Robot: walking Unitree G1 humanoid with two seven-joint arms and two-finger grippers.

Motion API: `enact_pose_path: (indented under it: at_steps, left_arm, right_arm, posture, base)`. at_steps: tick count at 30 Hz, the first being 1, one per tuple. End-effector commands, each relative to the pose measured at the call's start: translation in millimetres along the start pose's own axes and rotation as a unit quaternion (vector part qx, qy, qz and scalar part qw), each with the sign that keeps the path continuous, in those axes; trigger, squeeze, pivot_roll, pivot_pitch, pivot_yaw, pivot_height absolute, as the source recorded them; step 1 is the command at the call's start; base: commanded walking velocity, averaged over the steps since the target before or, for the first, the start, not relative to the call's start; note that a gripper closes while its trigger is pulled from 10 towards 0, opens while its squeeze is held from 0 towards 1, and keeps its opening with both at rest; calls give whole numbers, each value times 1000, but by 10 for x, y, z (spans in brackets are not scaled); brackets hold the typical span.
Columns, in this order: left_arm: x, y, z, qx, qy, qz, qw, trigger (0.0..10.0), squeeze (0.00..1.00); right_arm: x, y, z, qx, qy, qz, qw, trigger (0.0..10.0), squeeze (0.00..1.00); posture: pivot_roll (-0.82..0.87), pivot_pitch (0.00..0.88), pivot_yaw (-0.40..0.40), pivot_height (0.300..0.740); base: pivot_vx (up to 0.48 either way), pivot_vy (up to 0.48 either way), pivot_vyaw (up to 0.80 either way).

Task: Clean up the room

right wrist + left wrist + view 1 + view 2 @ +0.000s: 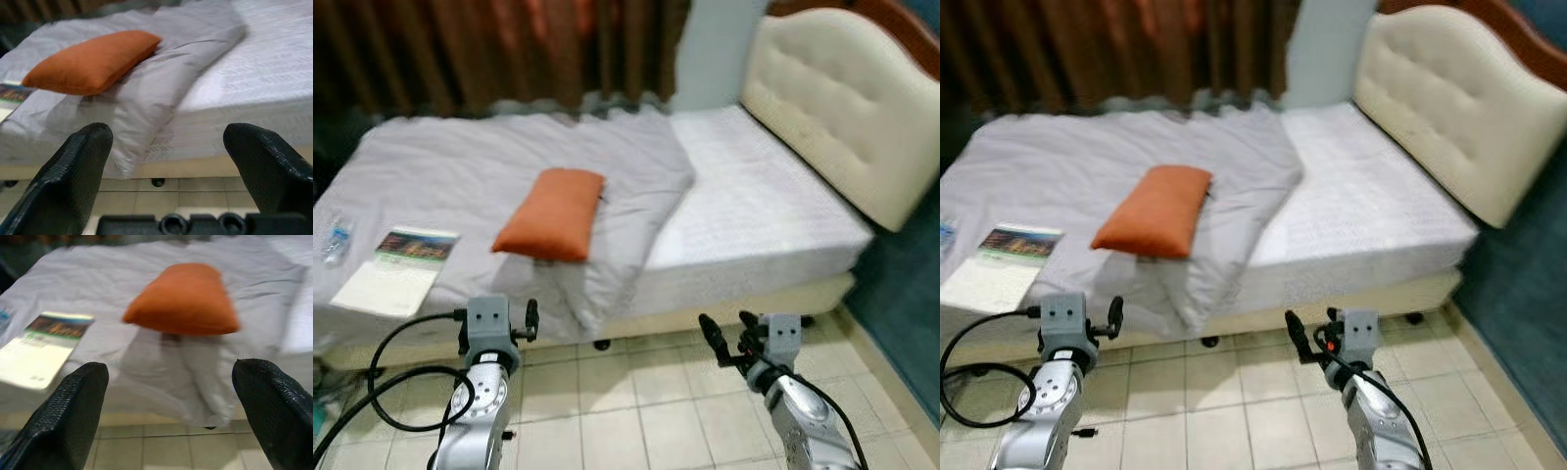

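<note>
Left gripper [514,323]: nearest the head camera, raised over the tiled floor [636,411] just short of the bed edge; black fingers [73,406] spread wide, nothing held.
Right gripper [729,338]: raised level with the left, also over the tiles; fingers [78,166] wide apart, empty.
Orange pillow [551,213]: straight ahead of and above the left gripper, framed between its two fingers in the left wrist view; ahead of the right gripper too, but well off toward its left finger.
Nearer arm: left, by judgement; pillow sits almost on its line of reach, right arm would have to cross inward.
Long axis: runs away from the grippers toward the curtain [509,49], tilted slightly toward the headboard [842,108]; near short end faces the left gripper.
Pillow look: plump, soft, plain orange cover, lying flat on the rumpled grey blanket [460,166], near end just short of the fold that hangs over the mattress side.
Booklet [396,269]: flat on the blanket, ahead of the left gripper and off toward its outer side, apart from the pillow.
Plastic bottle [335,240]: farther out beyond the booklet, small and blurred.
Bare mattress [754,215]: ahead of the right gripper, white, uncovered up to the headboard.
Next move, as judged: step closer, left gripper reaching forward and up to pinch the pillow's near end across its short width.
</note>
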State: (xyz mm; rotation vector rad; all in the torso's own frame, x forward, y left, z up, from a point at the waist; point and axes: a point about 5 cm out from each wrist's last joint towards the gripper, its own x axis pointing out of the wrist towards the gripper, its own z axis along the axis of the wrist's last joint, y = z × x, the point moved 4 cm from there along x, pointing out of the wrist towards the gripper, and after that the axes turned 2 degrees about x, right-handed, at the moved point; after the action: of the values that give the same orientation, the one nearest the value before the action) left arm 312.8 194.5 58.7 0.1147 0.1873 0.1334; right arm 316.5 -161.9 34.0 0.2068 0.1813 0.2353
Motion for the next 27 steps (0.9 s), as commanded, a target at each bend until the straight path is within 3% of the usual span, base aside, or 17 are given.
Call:
enact_pose_path:
  at_steps: [1,14,21,24,25,27]
  left_arm:
    - [16,19,55,6,-9,-1,1000,10000,0]
    - [90,29,112,8,-15,-13,1000,10000,0]
    - [128,15,118,13,-15,-28,999,10000,0]
    - [132,-12,65,26,-3,-26,999,10000,0]
    - [134,-21,46,6,2,-26,1000,10000,0]
    - [143,-13,34,5,7,-22,1000,10000,0]
  right_arm:
    - [38,32,34,-6,-5,-2,1000,10000,0]
    - [55,-4,25,-19,0,-13,1000,10000,0]
    - [59,-19,25,-26,0,-20,999,10000,0]
    - [59,-27,22,-28,1,-21,999,10000,0]
    - [60,-25,21,-27,1,-20,999,10000,0]
    - [65,-14,29,-26,-2,-17,1000,10000,0]
  posture:
    - [8,0,26,740]
    - [5,0,28,740]
    - [7,0,29,740]
    - [4,0,30,740]
    - [4,0,30,740]
    - [0,0,29,740]
  base:
    - [382,289,0]
    - [404,228,0]
    - [463,0,-716]
    - [0,0,0]
    - [0,0,0]
    - [0,0,0]
